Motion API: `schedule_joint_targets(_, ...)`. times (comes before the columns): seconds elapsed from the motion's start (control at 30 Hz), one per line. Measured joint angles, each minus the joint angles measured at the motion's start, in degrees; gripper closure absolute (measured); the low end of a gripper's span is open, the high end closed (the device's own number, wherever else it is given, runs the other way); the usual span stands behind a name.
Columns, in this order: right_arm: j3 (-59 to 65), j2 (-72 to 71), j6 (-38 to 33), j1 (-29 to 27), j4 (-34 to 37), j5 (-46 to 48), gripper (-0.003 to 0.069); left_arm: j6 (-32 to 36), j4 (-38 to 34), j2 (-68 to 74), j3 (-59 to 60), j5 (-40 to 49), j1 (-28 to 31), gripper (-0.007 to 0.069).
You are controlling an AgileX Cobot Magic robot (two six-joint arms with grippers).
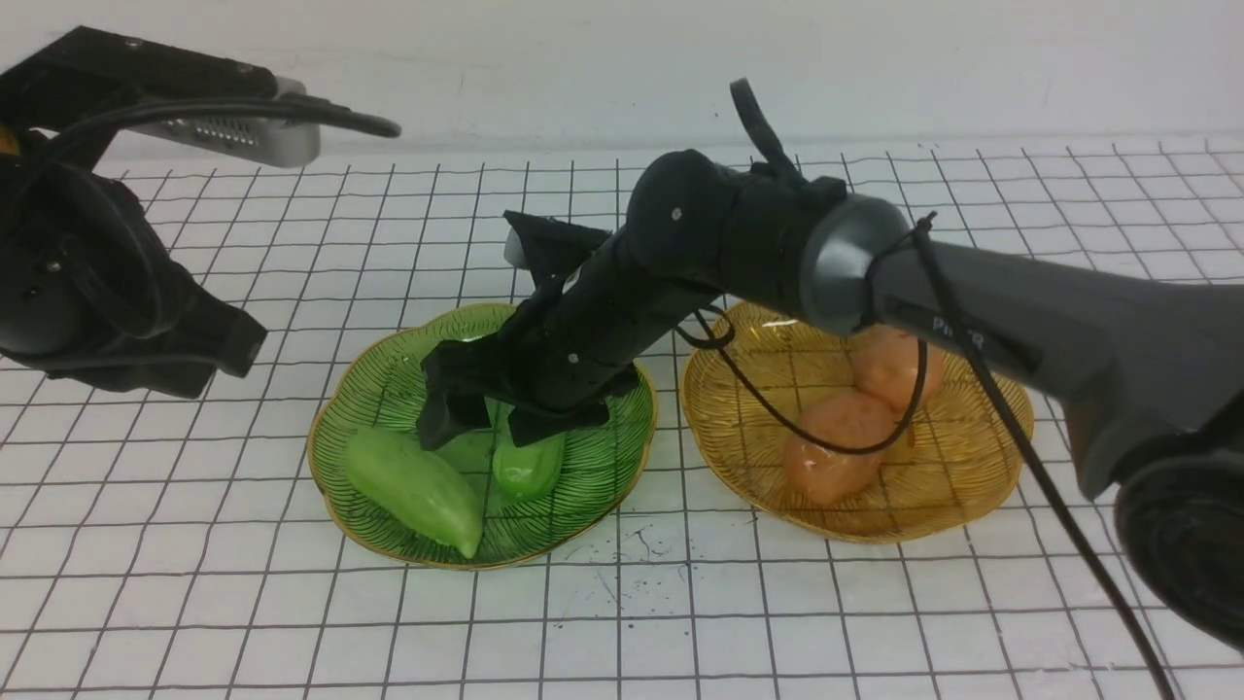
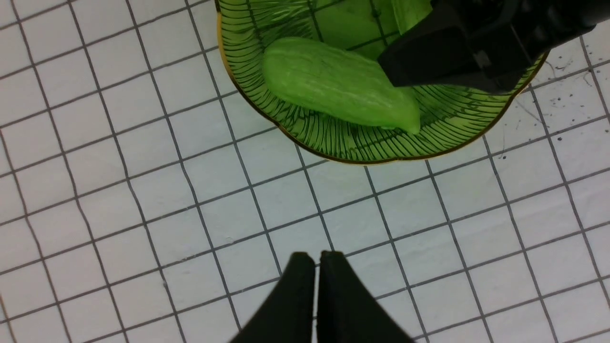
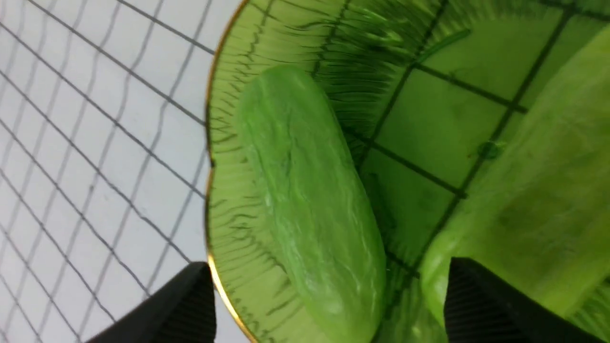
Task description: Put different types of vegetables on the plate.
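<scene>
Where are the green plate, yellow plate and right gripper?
green plate (image 1: 389,379): front view, bare left wall.
yellow plate (image 1: 739,399): front view, bare left wall.
right gripper (image 1: 481,436): front view, between its fingertips.

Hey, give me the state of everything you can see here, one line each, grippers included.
left gripper: shut, empty, over the table.
right gripper: open, holding nothing, above the green plate.
larger cucumber: lying on green plate, free.
smaller cucumber: lying on green plate, under right gripper.
potatoes: lying together on yellow plate.

Pale lettering (image 1: 957,332) is printed on the grey link of the right arm (image 1: 1059,316). Only a leading "P" can be read, the rest being blurred and partly hidden. No other text is seen.
</scene>
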Motion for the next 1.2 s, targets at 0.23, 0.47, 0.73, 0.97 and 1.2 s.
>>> schedule_joint_targets(0.23, 0.00, -10.22, 2.15, -5.99, -13.23, 6.05, 0.0303, 1.08, -0.99, -5.91, 0.02, 0.09, 0.00, 0.0632)
schedule_joint_targets(0.47, 0.00, -24.79, 8.40, -11.85, -25.18, 9.52, 0.0624, 1.20, -3.07, -8.68, 0.08, 0.26, 0.00, 0.0632)
schedule_joint_targets(0.73, 0.00, -43.15, 14.42, -13.35, -37.57, 10.45, 0.0671, 1.21, -3.59, -11.72, 3.88, 0.32, 0.00, 0.0632)
schedule_joint_targets(0.97, 5.40, -58.93, 17.52, -13.35, -40.89, 7.83, 0.0671, 1.33, -3.99, -15.24, 8.54, -0.39, 0.00, 0.0632)
schedule_joint_targets(1.2, 38.51, -82.38, 27.82, -13.35, -51.83, -14.92, 0.0673, 1.58, -4.93, -19.60, 9.14, -1.70, 0.00, 0.0632)
